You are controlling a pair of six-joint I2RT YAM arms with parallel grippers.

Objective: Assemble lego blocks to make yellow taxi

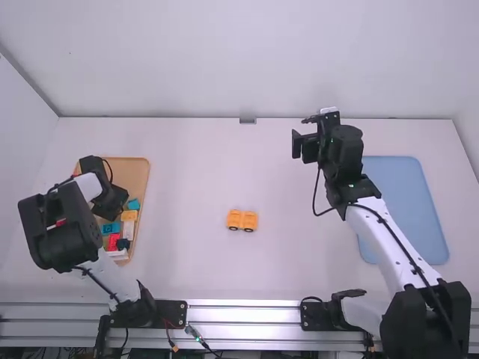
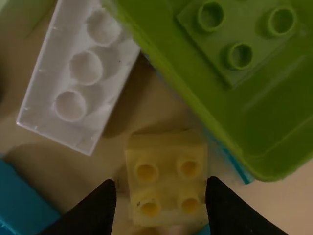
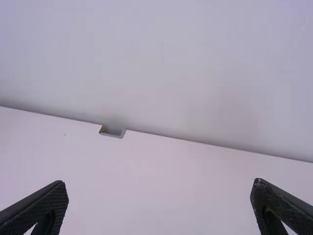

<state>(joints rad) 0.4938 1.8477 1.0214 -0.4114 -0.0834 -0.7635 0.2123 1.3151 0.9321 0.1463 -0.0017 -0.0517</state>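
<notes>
Yellow, four-studded and lying flat in the tan tray (image 1: 138, 176), a block (image 2: 167, 183) sits between the parted fingers of the left tool (image 2: 161, 183), which has not clenched on it. A white block (image 2: 80, 73) and a green piece (image 2: 279, 112) lie close by it in the tray. On the worktop (image 1: 194, 262), to the right of the tray and well apart from it, stands the small yellow car (image 1: 242, 220) on dark wheels. The right tool (image 3: 159, 182) is spread and holds nothing, farther right of the tray and beyond the car.

The step in hand looks to be picking the yellow block out of the tray. The left tool would do well to centre first, since one finger seems nearer its side of the block than the other; closing off-centre could twist or drag it. The fingers should sit low on the side walls, square to them, leaving the studs free for building. A gentle squeeze and a straight lift would then clear the green piece, whose raised wall could catch the tool if it swung out of the tray too early
</notes>
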